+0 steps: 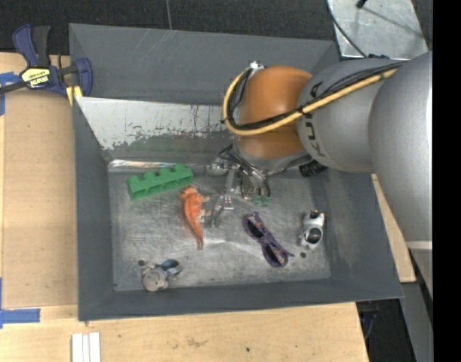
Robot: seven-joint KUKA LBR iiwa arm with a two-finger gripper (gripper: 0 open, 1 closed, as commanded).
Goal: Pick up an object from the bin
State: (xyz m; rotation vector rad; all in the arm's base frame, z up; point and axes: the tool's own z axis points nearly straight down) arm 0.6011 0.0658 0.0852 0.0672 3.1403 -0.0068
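Note:
My gripper hangs below the orange wrist cover in the middle of the bin, its metal fingers reaching down toward the bin floor. Just left of the fingertips lies an orange toy figure, long and narrow, pointing toward the front. To the right of the fingers rests a pair of purple sunglasses, lying at an angle. A green toy brick with studs sits further back on the left. Nothing shows between the fingers.
A small silver and black object lies near the right wall. A small grey and blue piece sits in the front left corner. The arm and its cables cover the back right of the bin.

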